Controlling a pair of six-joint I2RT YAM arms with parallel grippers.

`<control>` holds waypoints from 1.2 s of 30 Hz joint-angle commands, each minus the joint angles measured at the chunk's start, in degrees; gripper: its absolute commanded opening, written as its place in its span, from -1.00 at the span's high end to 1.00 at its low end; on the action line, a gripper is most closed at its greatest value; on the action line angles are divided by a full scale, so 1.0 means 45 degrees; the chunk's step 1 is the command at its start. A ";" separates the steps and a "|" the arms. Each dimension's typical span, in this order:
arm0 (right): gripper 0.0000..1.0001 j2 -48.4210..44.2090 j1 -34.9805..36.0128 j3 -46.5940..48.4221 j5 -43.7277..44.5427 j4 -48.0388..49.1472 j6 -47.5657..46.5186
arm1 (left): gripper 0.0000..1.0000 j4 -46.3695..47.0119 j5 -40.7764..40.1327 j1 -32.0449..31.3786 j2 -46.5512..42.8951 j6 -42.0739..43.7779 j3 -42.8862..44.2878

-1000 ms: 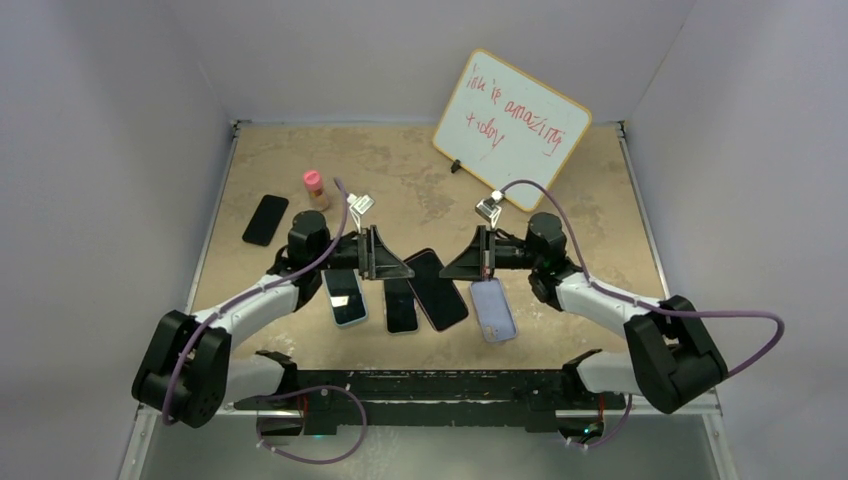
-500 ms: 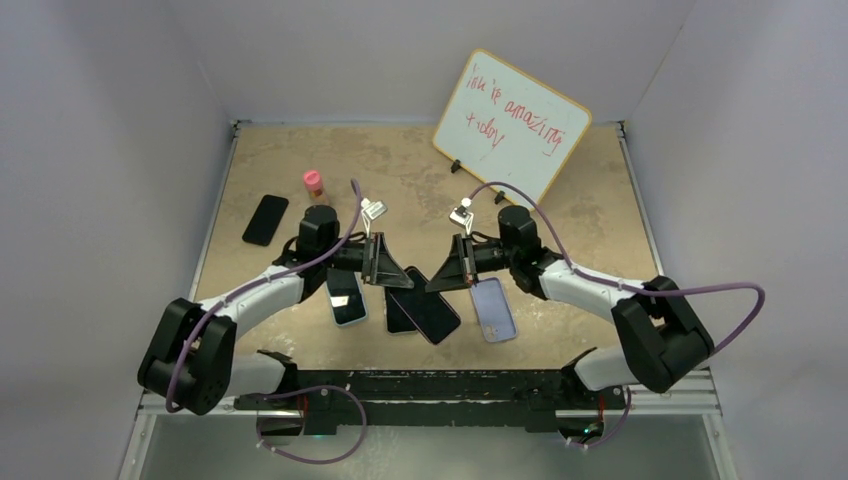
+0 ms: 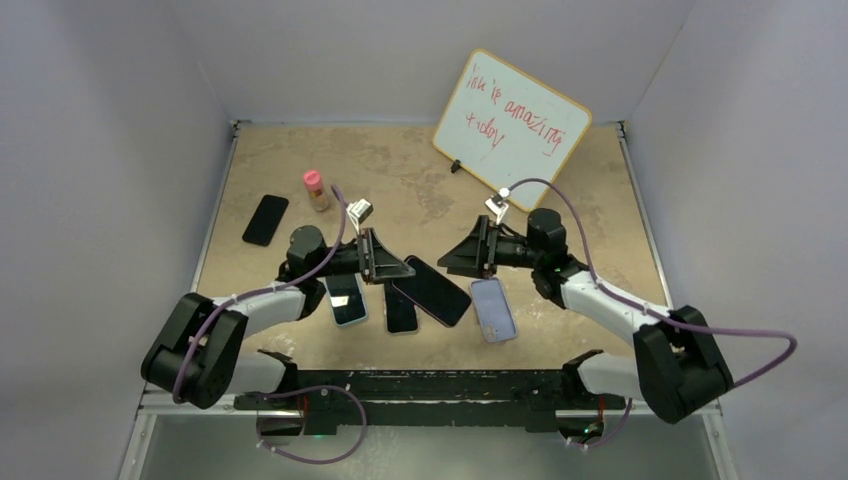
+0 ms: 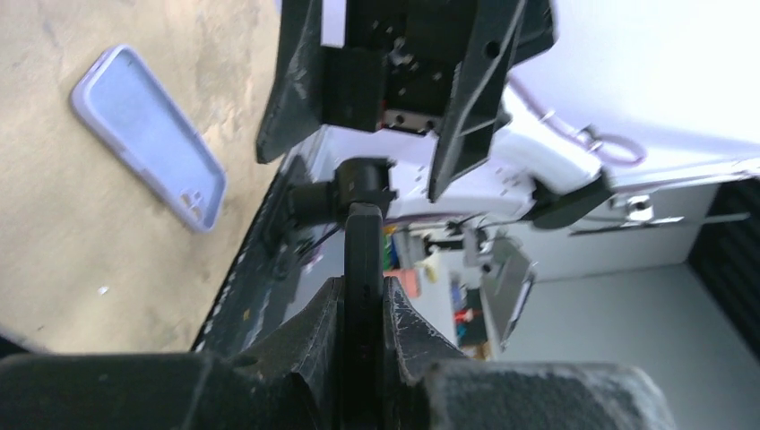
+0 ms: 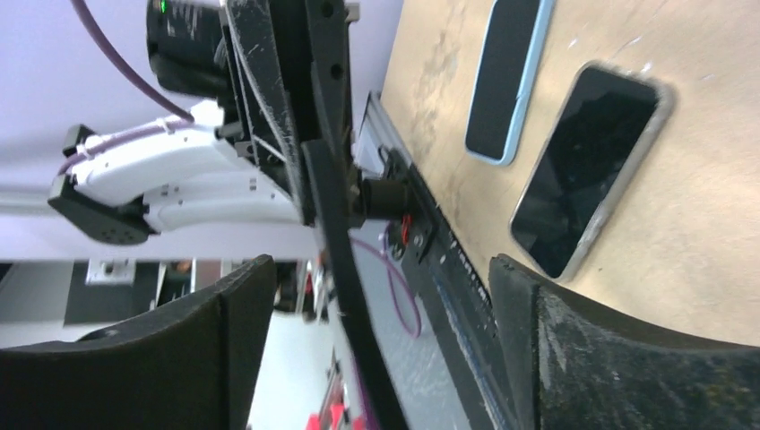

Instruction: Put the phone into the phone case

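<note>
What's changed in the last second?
The right gripper swung in toward the phone, then backed off to the right, jaws open. The left gripper has shut on the phone, which has turned more crosswise. The lavender phone case, blue-cased phone and whiteboard have not moved.

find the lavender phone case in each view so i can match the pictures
top external: the lavender phone case lies flat at lower centre, just right of the dark phone.
left wrist: upper left, flat on the table.
right wrist: not in it.
shared landmark: the dark phone gripped in the left claw, seen edge-on in both wrist views.
</note>
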 commanded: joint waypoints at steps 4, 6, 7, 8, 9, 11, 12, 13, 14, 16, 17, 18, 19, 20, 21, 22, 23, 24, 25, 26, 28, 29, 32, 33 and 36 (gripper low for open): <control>-0.97 -0.2235 -0.0436 -0.1117 0.1822 0.1351 0.1338 | 1.00 0.8509 -0.2118 0.0287 0.1424 -0.5762 -0.0441; -0.98 -0.2697 -0.0571 -0.1554 0.1951 0.2090 0.2165 | 1.00 0.9659 -0.2512 0.0350 0.1823 -0.6306 -0.0551; -0.98 -0.2990 -0.0669 -0.1871 0.2044 0.2790 0.2627 | 1.00 1.0084 -0.2736 0.0382 0.2017 -0.6576 -0.0642; -0.98 -0.3176 -0.0726 -0.2133 0.2147 0.3266 0.3097 | 1.00 1.0582 -0.2967 0.0403 0.2205 -0.6820 -0.0717; -0.98 -0.3344 -0.0753 -0.2353 0.2282 0.3726 0.3473 | 1.00 1.1074 -0.3176 0.0413 0.2389 -0.7033 -0.0802; -0.98 -0.3579 -0.0762 -0.2712 0.2550 0.4433 0.4085 | 1.00 1.1776 -0.3524 0.0434 0.2714 -0.7378 -0.0891; -0.97 -0.3619 -0.0767 -0.2853 0.2615 0.4758 0.4366 | 1.00 1.1841 -0.3598 0.0434 0.2799 -0.7442 -0.0912; -0.95 -0.3633 -0.0763 -0.3007 0.2663 0.5072 0.4647 | 1.00 1.1851 -0.3761 0.0434 0.2803 -0.7431 -0.0963; -0.91 -0.3618 -0.0757 -0.3183 0.2708 0.5529 0.4927 | 1.00 1.1840 -0.3896 0.0434 0.2786 -0.7391 -0.1011; -0.81 -0.3529 -0.0758 -0.3454 0.2701 0.6444 0.5463 | 1.00 1.1857 -0.4062 0.0434 0.2800 -0.7348 -0.1023; -0.72 -0.3471 -0.0759 -0.3512 0.2678 0.6745 0.5610 | 1.00 1.1843 -0.4136 0.0434 0.2774 -0.7326 -0.1004; -0.62 -0.3434 -0.0776 -0.3563 0.2658 0.6993 0.5745 | 1.00 1.1844 -0.4221 0.0434 0.2748 -0.7294 -0.0984; -0.51 -0.3405 -0.0759 -0.3631 0.2644 0.7244 0.5908 | 1.00 1.1837 -0.4298 0.0434 0.2709 -0.7303 -0.0982; -0.41 -0.3393 -0.0762 -0.3712 0.2676 0.7514 0.6056 | 1.00 1.1846 -0.4332 0.0434 0.2704 -0.7311 -0.0967; -0.32 -0.3402 -0.0755 -0.3801 0.2797 0.7760 0.6223 | 1.00 1.1832 -0.4355 0.0451 0.2703 -0.7322 -0.0953; -0.22 -0.3421 -0.0751 -0.3873 0.2893 0.7979 0.6332 | 1.00 1.1830 -0.4366 0.0444 0.2718 -0.7321 -0.0929; -0.14 -0.3457 -0.0751 -0.3928 0.2954 0.8087 0.6368 | 1.00 1.1835 -0.4352 0.0452 0.2707 -0.7308 -0.0934; -0.05 -0.3484 -0.0765 -0.3908 0.2993 0.8079 0.6343 | 1.00 1.1828 -0.4338 0.0446 0.2703 -0.7309 -0.0917; 0.02 -0.3489 -0.0777 -0.3872 0.2998 0.7958 0.6293 | 1.00 1.1837 -0.4315 0.0453 0.2703 -0.7290 -0.0905; 0.11 -0.3497 -0.0768 -0.3811 0.2986 0.7826 0.6251 | 1.00 1.1836 -0.4273 0.0449 0.2703 -0.7292 -0.0909; 0.28 -0.3490 -0.0764 -0.3761 0.3045 0.7698 0.6163 | 1.00 1.1836 -0.4164 0.0448 0.2684 -0.7218 -0.0908; 0.36 -0.3476 -0.0767 -0.3719 0.3043 0.7554 0.6080 | 1.00 1.1828 -0.4112 0.0441 0.2683 -0.7208 -0.0907; 0.69 -0.3415 -0.0765 -0.3577 0.3073 0.7163 0.5808 | 0.74 1.1810 -0.3819 0.0436 0.2633 -0.7114 -0.0885; 0.80 -0.3381 -0.0752 -0.3523 0.3071 0.7077 0.5743 | 0.60 1.1742 -0.3698 0.0442 0.2599 -0.7065 -0.0877; 1.00 -0.3363 -0.0763 -0.3445 0.3109 0.6643 0.5516 | 0.40 1.1086 -0.3358 0.0435 0.2274 -0.6704 -0.0867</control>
